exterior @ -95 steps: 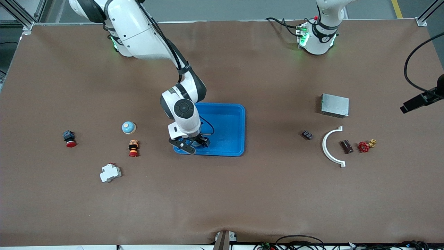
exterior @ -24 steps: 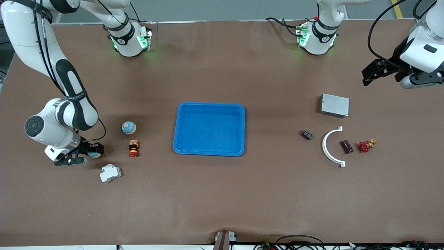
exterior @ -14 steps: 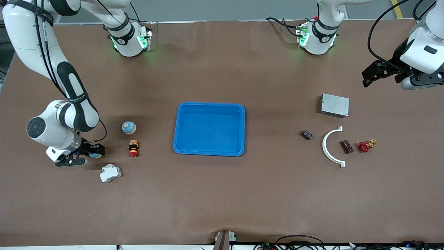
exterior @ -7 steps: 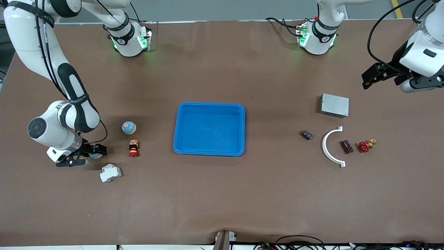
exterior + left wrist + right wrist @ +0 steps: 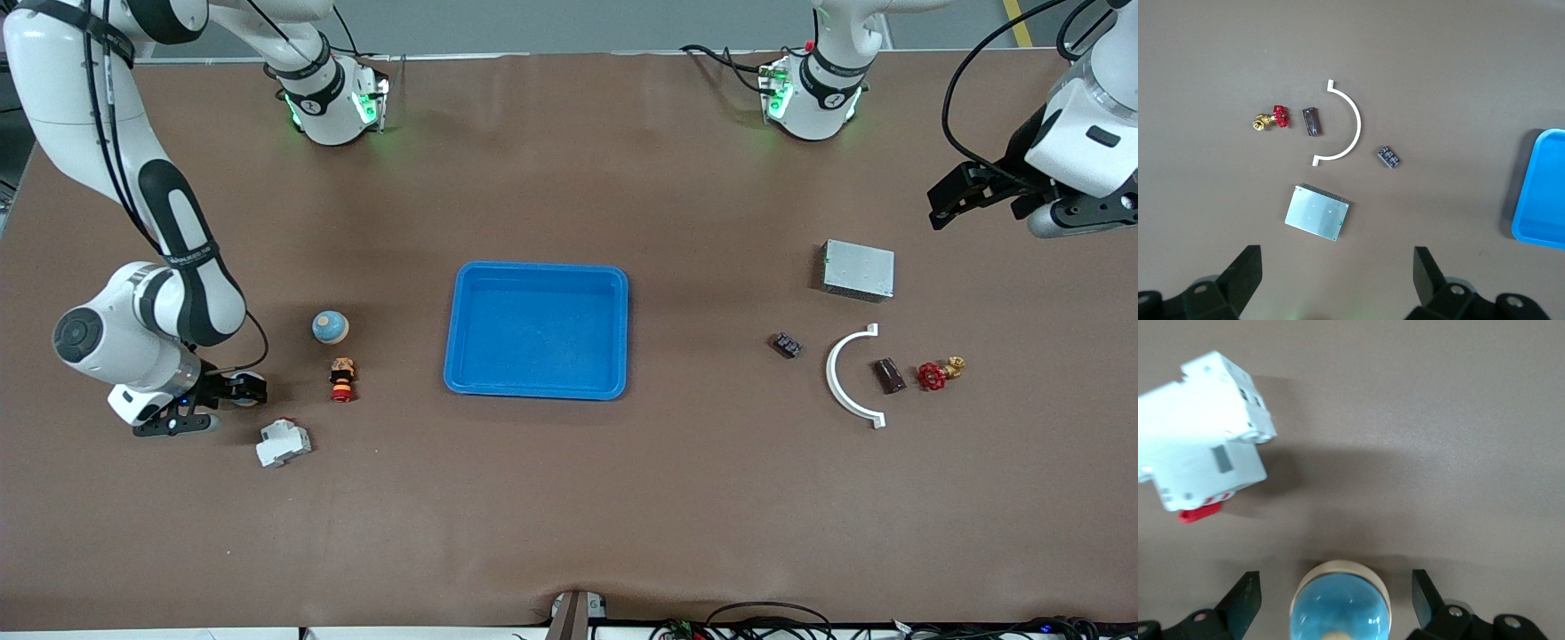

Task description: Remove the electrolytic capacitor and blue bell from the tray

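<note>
Now right claw (image 5: pixel 1336 603) wide — bell (image 5: pixel 1340 601) between, unclasped.

Both arms are glossy white arms with black bands at the joints. Each rounded white base, at about 11 and 1 o'clock on the table (image 5: pixel 569 533), glows green at its foot and carries a black ring with a small white mark. Thin black cables run along the links. The right arm's wrist ends in a grey disc cap. The right gripper (image 5: pixel 200 409) and left gripper (image 5: pixel 956 191) are black, with black angular fingers (image 5: pixel 1245 597) and round screw holes in their mounts.
</note>
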Available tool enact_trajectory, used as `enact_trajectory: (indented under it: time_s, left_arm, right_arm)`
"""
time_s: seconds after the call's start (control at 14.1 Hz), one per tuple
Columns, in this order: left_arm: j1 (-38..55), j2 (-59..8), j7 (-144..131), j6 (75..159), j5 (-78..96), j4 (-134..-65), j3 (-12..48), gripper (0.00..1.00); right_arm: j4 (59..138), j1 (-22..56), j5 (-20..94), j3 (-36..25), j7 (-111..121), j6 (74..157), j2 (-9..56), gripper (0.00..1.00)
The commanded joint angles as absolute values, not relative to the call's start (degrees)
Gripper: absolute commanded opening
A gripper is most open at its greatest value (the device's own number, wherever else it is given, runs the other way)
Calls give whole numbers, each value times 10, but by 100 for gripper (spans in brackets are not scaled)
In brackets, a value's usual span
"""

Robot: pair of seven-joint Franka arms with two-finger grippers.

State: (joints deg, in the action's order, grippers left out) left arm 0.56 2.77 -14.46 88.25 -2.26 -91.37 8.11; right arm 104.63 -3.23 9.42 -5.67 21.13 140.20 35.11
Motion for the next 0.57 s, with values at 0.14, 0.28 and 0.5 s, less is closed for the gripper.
enact_trajectory:
  time_s: [0.14,0.28,0.5]
  left_arm:
    - [1,30,-140,888,-10,-911,82,100]
    - [2,30,-141,888,-10,-913,82,100]
    - [1,37,-142,883,-10,-912,82,100]
  right_arm:
    - [1011,-38,102,-57,212,1297,290,100]
    - [1007,-33,91,-57,152,1263,267,100]
    - [1004,-6,26,-55,76,1222,223,100]
